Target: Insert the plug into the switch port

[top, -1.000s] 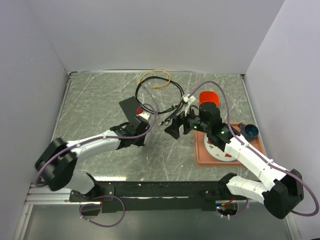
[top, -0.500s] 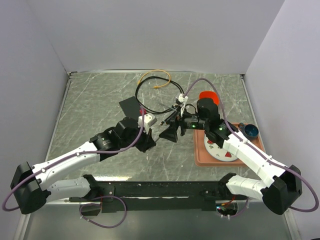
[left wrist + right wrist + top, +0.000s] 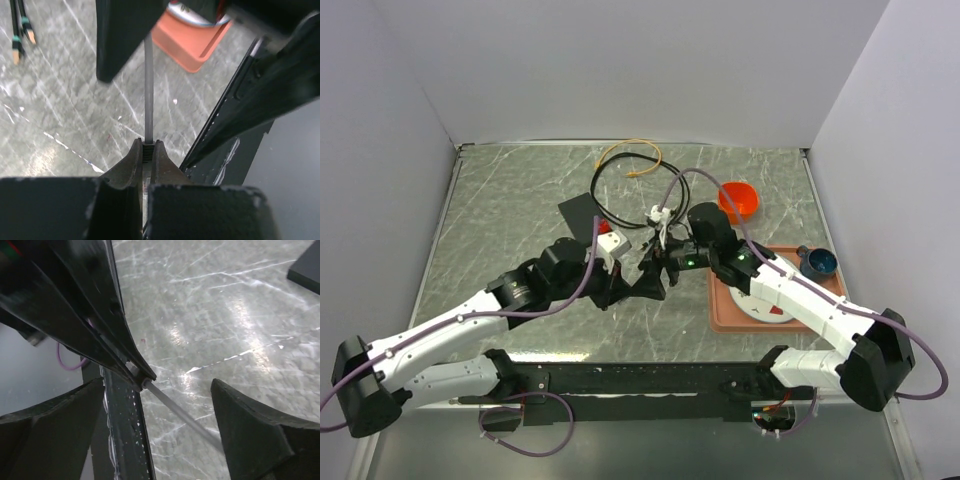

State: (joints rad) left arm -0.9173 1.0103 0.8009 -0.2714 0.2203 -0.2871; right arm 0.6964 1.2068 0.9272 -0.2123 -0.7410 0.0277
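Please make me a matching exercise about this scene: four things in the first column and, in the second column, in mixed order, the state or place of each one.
Column one:
1. left gripper
2. right gripper
3. switch
4. bowl

Column two:
A. open
B. orange, on the table just beyond the tray
C. shut on a grey cable
D. black, lying flat on the table

Pairs: 1-C, 2-A, 3-D, 4-B

Left claw and right claw sit close together, near the black switch.
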